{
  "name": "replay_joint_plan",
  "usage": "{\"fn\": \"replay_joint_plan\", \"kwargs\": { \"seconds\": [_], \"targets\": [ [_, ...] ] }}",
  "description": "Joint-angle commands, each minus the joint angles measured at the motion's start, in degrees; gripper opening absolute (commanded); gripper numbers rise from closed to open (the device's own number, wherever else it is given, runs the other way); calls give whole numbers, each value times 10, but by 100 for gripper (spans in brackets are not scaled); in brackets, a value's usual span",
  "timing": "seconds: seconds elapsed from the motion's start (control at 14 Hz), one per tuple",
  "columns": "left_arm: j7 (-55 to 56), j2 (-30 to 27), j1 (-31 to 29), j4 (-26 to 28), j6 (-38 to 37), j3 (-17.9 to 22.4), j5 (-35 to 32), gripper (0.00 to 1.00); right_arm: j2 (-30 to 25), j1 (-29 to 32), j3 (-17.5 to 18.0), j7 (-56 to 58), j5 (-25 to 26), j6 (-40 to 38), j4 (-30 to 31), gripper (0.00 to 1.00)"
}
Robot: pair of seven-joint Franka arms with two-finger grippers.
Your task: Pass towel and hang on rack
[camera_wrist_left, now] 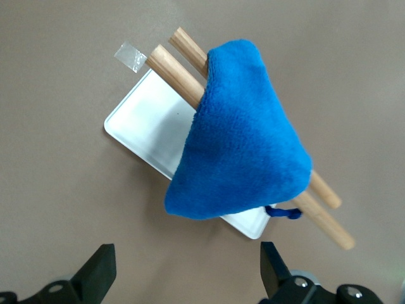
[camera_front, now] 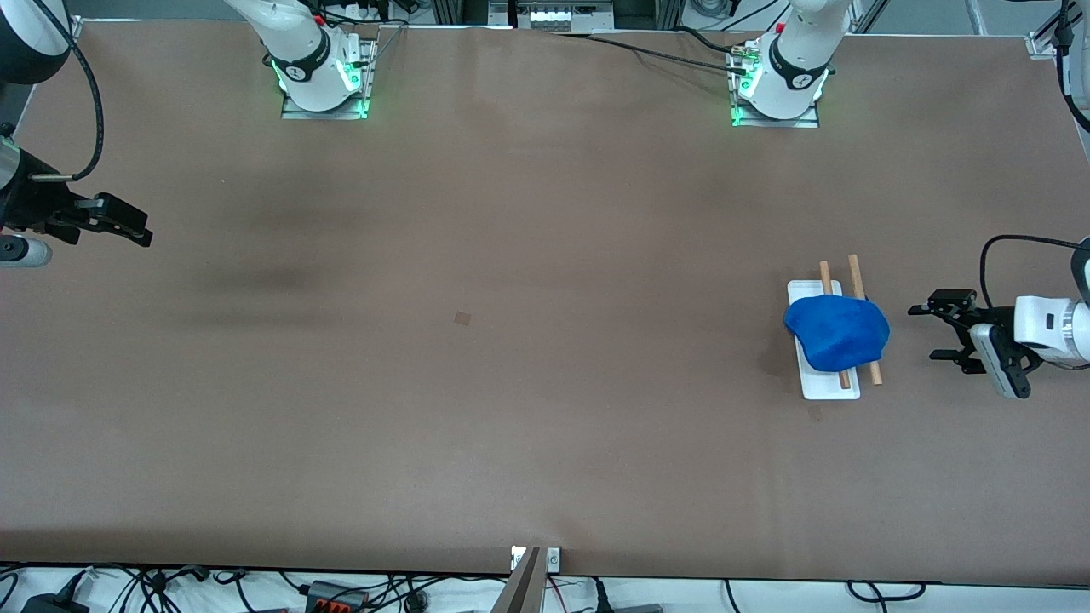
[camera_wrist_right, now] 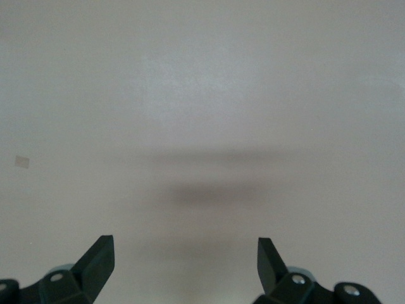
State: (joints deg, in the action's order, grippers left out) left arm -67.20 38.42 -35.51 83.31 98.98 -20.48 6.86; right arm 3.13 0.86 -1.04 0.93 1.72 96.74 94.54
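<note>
The royal-blue towel is draped over the two wooden rods of the rack, which stands on its white base toward the left arm's end of the table. In the left wrist view the towel covers the middle of the rods, and the rack's base shows beside it. My left gripper is open and empty, beside the rack toward the left arm's end, apart from the towel; it shows in its own view too. My right gripper is open and empty over bare table at the right arm's end.
A small brown mark lies on the table's middle. A strip of clear tape lies by the rack's base. Cables and plugs run along the table edge nearest the front camera.
</note>
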Motion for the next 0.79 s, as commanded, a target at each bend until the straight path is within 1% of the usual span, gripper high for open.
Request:
{"fn": "replay_joint_plan", "kwargs": {
  "seconds": [0.0, 0.14, 0.29, 0.43, 0.5, 0.71],
  "targets": [
    [55, -13, -3, -35, -57, -5, -11, 100, -9, 3, 4, 6, -4, -9, 3, 100],
    [113, -38, -1, -42, -90, -7, -11, 100, -11, 3, 4, 7, -4, -17, 3, 100],
    [154, -65, 0, -42, -106, -8, -11, 100, -13, 3, 4, 6, -3, -34, 2, 100],
    [179, -92, 1, -42, -116, -8, -18, 100, -13, 3, 4, 6, -3, -32, 2, 100],
    [187, -101, 1, -43, -117, -9, -32, 100, -12, 2, 4, 5, -3, -31, 2, 100],
    [207, -118, 4, -44, -136, -16, -40, 100, -15, 2, 4, 1, -3, -23, 9, 100]
  ]
}}
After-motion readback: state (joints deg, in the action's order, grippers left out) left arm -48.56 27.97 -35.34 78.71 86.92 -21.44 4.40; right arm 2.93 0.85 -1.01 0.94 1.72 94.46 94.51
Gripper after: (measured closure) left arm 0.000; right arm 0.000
